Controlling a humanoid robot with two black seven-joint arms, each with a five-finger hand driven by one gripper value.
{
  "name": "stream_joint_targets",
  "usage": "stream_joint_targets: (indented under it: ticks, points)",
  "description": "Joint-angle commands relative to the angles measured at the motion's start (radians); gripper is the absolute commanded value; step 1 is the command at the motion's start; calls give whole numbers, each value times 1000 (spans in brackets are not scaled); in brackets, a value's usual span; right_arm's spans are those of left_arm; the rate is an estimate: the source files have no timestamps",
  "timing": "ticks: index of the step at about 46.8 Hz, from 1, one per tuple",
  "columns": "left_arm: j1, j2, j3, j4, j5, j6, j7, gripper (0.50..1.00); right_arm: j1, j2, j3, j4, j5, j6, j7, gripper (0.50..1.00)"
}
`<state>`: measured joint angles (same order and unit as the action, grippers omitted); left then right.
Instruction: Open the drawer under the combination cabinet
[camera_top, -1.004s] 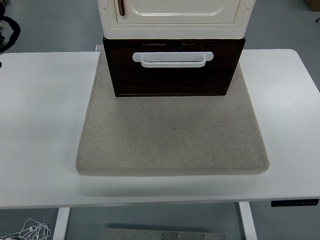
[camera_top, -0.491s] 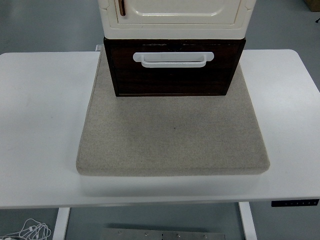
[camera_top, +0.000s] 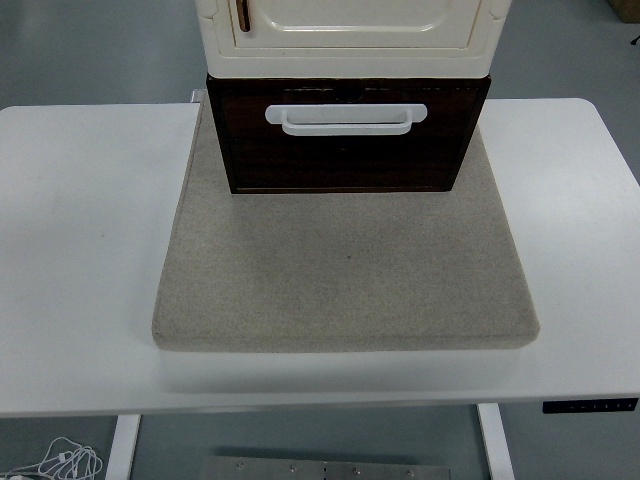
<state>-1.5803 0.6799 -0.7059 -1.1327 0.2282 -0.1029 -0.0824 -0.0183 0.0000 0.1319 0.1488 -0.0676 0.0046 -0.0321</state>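
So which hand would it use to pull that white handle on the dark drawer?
No telling: neither hand is in view. The white handle sits centred across the dark drawer, on the grey mat, so it favours neither left nor right.

There is only the one view, from a camera set high on the robot's side, looking forward and steeply down over the white table. The table's near edge runs across the lower part of the picture, with a strip of grey floor and the table's legs showing beneath it. Straight ahead lies the beige mat, seen nearly whole and fairly close. At the far side the dark drawer faces the camera, while the cream cabinet above it is cut off by the top edge.
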Motion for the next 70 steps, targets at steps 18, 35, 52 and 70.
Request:
stream_joint_targets:
  ticks: [18, 35, 52, 70]
  points:
    - [-79, 1, 328, -325, 19, 9, 41, 1000, 0, 0, 0, 0, 0, 0, 0, 926]
    - [-147, 1, 603, -397, 108, -78, 245, 1000, 0, 0, 0, 0, 0, 0, 0, 926]
    - [-159, -28, 706, -432, 221, -141, 407, 1000, 0, 0, 0, 0, 0, 0, 0, 926]
    - [-165, -23, 700, -415, 200, -156, 587, 1000, 0, 0, 0, 0, 0, 0, 0, 926]
